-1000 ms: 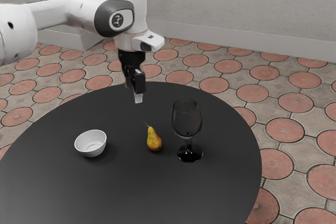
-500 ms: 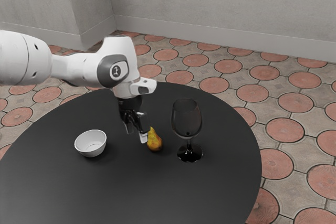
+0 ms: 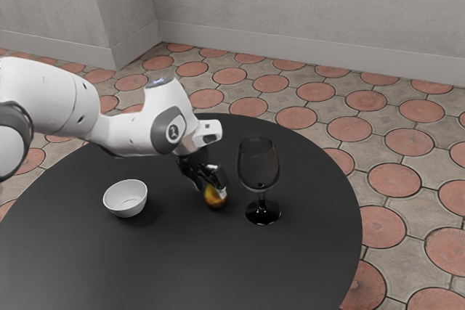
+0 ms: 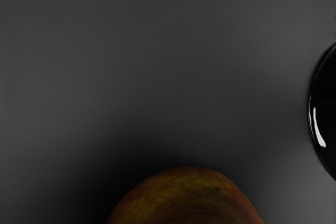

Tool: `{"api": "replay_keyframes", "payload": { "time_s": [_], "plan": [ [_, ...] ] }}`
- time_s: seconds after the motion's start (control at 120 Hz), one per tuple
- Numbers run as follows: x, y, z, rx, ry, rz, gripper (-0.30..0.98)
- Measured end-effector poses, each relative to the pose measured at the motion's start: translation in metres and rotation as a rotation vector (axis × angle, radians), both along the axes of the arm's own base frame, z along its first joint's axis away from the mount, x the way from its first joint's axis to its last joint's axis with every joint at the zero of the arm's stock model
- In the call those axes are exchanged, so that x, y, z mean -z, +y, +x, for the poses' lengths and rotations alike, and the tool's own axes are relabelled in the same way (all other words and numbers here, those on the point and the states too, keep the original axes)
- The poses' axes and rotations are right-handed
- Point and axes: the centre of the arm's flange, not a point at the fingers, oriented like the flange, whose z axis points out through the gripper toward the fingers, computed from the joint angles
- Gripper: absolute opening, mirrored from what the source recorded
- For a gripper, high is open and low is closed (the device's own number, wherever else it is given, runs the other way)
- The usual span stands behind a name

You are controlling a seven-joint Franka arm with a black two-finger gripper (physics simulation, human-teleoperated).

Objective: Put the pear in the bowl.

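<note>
The gripper [image 3: 211, 189] is low over the table, at the pear. Its fingers stand apart, one in front of the pear's upper part and the other toward the bowl's side; a firm grasp is not visible. The yellow-brown pear [image 3: 214, 199] rests on the table, its upper part largely hidden by the gripper. In the wrist view the rounded pear [image 4: 189, 198] lies at the lower edge, just under the hand. A white bowl [image 3: 125, 207] sits on the table toward the exterior view's left, apart from the pear.
A dark wine glass [image 3: 259, 167] stands upright close to the pear, toward the exterior view's right. Its glossy black base [image 4: 326, 114] reaches into the wrist view. The round black table [image 3: 182, 266] extends around these things.
My hand has come down from above the table's far part, then moved toward the exterior view's right to the pear. The pear, bowl and glass show no clear shift.
</note>
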Motion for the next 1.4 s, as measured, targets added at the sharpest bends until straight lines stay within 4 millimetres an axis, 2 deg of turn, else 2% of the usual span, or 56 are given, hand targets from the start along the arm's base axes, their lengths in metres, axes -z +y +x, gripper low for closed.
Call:
{"api": "replay_keyframes", "payload": {
  "time_s": [0.167,0.617,0.825,0.917,1.142,1.25,1.333,1.4],
  "plan": [
    [0.010,0.000,-0.005,-0.043,0.000,-0.017,0.51],
    [0.007,0.003,-0.004,-0.089,-0.021,-0.017,0.29],
    [-0.021,0.005,-0.019,-0.108,-0.042,-0.004,0.15],
    [-0.042,0.008,-0.024,-0.121,-0.066,0.004,0.10],
    [-0.073,0.038,-0.048,-0.204,-0.084,0.023,0.03],
    [-0.085,0.060,-0.062,-0.255,-0.085,0.026,0.10],
    [-0.090,0.075,-0.076,-0.290,-0.076,0.023,0.23],
    [-0.095,0.089,-0.089,-0.317,-0.070,0.021,0.26]
  ]
}}
